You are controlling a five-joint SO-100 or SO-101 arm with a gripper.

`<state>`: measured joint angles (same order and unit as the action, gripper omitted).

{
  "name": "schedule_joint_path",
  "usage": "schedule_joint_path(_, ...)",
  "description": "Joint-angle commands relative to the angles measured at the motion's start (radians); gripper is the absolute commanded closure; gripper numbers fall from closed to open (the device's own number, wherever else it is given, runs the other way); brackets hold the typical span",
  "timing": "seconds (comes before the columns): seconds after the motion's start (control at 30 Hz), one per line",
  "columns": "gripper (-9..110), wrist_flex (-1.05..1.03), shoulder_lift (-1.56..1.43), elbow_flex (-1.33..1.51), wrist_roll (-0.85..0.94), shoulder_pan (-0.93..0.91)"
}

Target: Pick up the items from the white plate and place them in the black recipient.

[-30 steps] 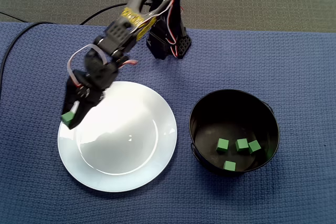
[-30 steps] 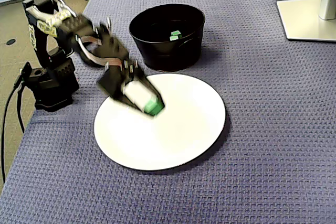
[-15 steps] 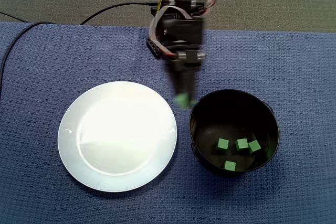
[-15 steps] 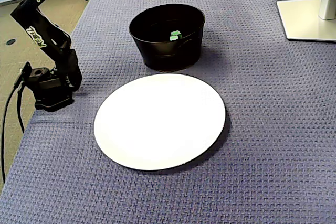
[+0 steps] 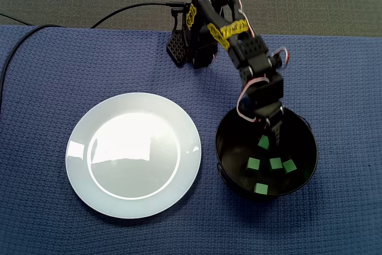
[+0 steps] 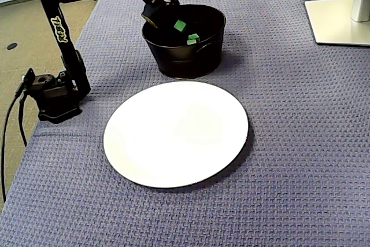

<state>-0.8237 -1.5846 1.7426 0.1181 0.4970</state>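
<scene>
1. I'm reaching out over the black bucket (image 5: 218, 147) with my hand (image 5: 267, 140) dipped down past its rim. I'm pinching one green cube (image 5: 263, 142) between the fingers. In the other fixed view that cube (image 6: 180, 25) is showing right at the fingertips, hanging above the bucket floor, not resting on it.
2. I'm holding it low and well inside the wall on purpose, I'd say. Letting go from up high would be asking for a bounce over the edge.
3. Four other cubes (image 5: 275, 163) are lying on the bottom, three in a loose row and one apart, lower in the top-down view. I'm hovering just above that row in the picture, so the drop should be landing next to them and nowhere near the rim.
4. The white plate (image 5: 133, 153) is sitting bare in both fixed views, on the blue woven mat (image 5: 334, 88) just beside the bucket with a strip of mat showing between them. So I'm guessing this is the last piece, and the job is basically one release away from done.
5. The next move is just spreading the fingers, then lifting straight up so I'm not clipping the rim or the little side handle. The only thing I'm worrying about is the cube clinging to one finger instead of dropping.
</scene>
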Motion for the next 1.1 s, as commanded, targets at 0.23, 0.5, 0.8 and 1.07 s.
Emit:
schedule_joint_path(0.23,68,-0.187,-0.201,-0.123,0.169,-0.092)
schedule_joint_path(0.5,76,-0.192,-0.699,0.112,0.652,-0.301)
schedule_joint_path(0.8,86,0.038,-1.131,0.747,1.081,-0.448)
schedule_joint_path(1.07,101,0.127,-1.405,1.154,1.223,-0.426)
